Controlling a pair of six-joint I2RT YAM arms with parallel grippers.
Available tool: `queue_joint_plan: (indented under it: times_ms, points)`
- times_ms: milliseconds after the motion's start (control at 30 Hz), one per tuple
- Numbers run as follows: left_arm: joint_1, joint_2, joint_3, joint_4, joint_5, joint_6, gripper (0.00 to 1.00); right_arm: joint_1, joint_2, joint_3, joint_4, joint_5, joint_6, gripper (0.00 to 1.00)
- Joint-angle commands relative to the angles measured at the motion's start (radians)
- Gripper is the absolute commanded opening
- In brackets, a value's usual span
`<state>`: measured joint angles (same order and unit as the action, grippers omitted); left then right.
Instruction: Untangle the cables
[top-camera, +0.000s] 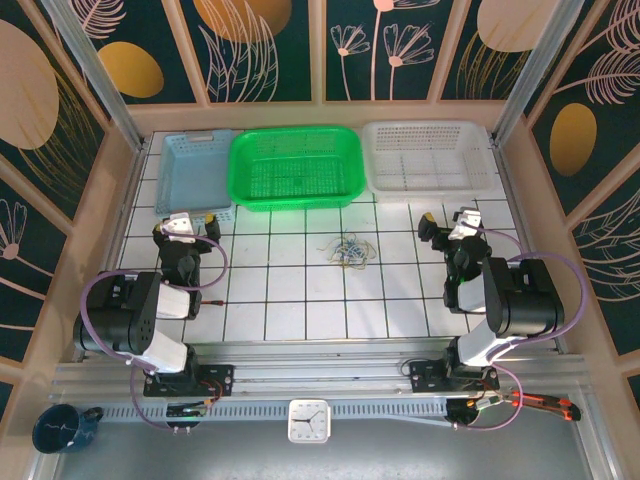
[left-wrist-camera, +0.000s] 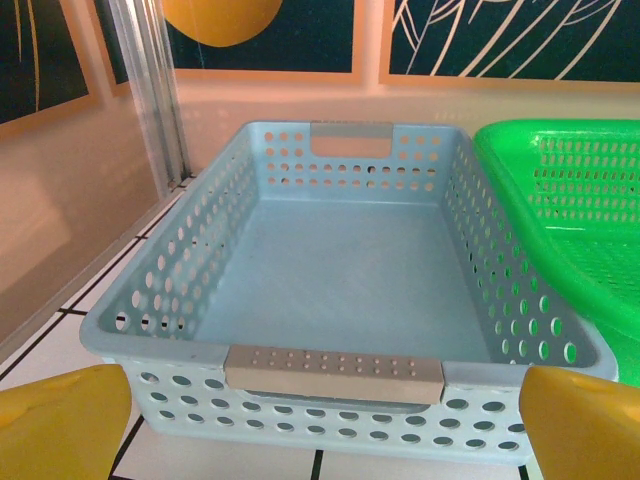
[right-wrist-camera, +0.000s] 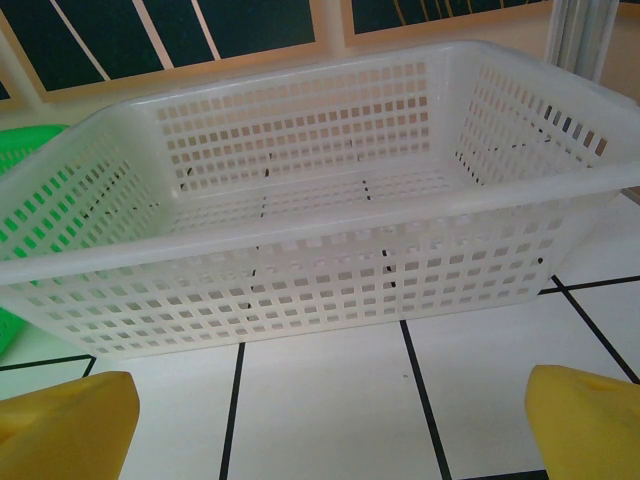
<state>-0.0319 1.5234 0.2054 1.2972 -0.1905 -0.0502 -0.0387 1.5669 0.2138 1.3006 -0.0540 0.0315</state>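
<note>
The cables (top-camera: 349, 250) lie as a small tangled bundle of thin blue, pale yellow and whitish wires on the white tiled table (top-camera: 300, 300), near its middle and just in front of the green basket (top-camera: 297, 165). My left gripper (top-camera: 188, 220) stands open at the left, well apart from the bundle. In the left wrist view its yellow fingertips (left-wrist-camera: 60, 425) frame the near wall of the blue basket (left-wrist-camera: 335, 372), with nothing between them. My right gripper (top-camera: 450, 220) stands open at the right. Its yellow fingertips (right-wrist-camera: 590, 420) point over bare tile toward the white basket (right-wrist-camera: 300, 240).
Three baskets line the far edge: blue (top-camera: 195, 170), green, and white (top-camera: 430, 157). Wooden walls and metal posts (top-camera: 95, 70) close in the table. On the near ledge sit a clock (top-camera: 308, 420), a dark mug (top-camera: 62, 428) and pliers (top-camera: 540, 402).
</note>
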Motion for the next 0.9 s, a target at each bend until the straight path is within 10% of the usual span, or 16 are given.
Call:
queue_joint_plan:
  times_ms: [0,267,867]
  points:
    - [0.000,0.002,0.012,0.024,0.003,-0.015,0.99,-0.006,-0.004,0.013,0.009,-0.003,-0.017,0.99]
    - [0.000,-0.001,-0.011,0.064,-0.148,-0.073,0.99,-0.006,-0.005,0.013,0.009,-0.003,-0.016,0.99]
    - [-0.001,-0.138,0.043,-0.150,-0.122,-0.061,0.99,0.006,-0.120,0.027,-0.110,0.029,-0.022,0.99]
